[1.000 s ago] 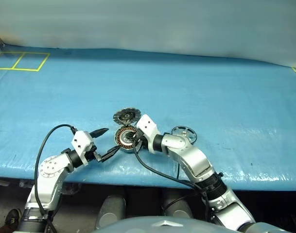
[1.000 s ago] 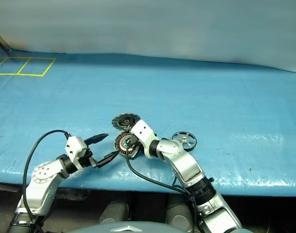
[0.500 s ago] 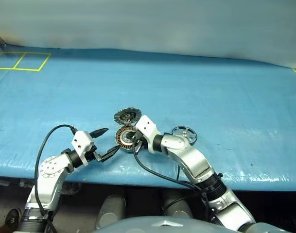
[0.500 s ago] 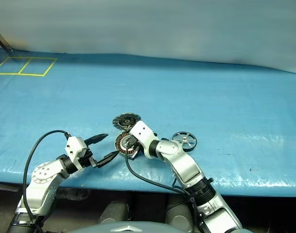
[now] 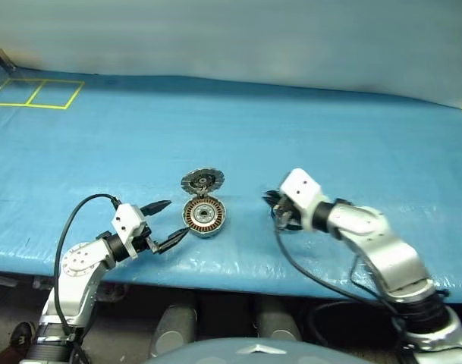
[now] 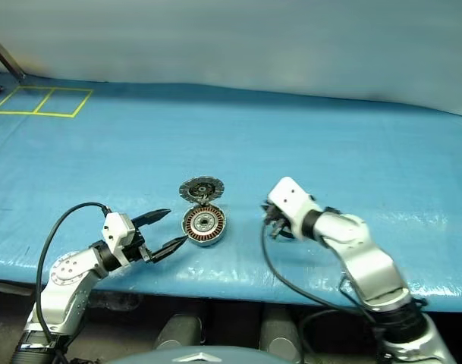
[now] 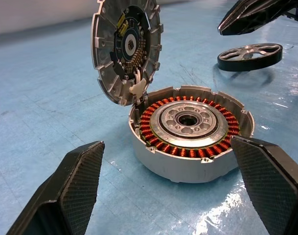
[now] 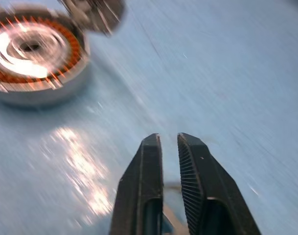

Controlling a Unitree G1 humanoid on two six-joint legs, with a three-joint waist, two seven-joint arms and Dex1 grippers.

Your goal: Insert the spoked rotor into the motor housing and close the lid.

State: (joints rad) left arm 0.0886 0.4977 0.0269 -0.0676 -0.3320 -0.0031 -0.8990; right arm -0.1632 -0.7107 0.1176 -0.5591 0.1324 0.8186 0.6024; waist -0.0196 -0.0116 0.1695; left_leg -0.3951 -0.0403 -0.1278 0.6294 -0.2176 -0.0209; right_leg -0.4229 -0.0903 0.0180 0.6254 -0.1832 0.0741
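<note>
The spoked rotor lies flat on the blue table cover, at 3 o'clock from the motor housing; from the head views the right gripper hides most of it. Its jaws are slightly parted and hold nothing. The left gripper is spread wide, empty, at 9 o'clock beside the housing. The lid stands raised at 12 o'clock.

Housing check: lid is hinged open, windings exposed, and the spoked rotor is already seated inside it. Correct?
Not quite. The lid is hinged open and the motor housing shows its copper windings, but the spoked rotor is not seated; it lies on the blue table apart from the housing, as the left wrist view shows.
</note>
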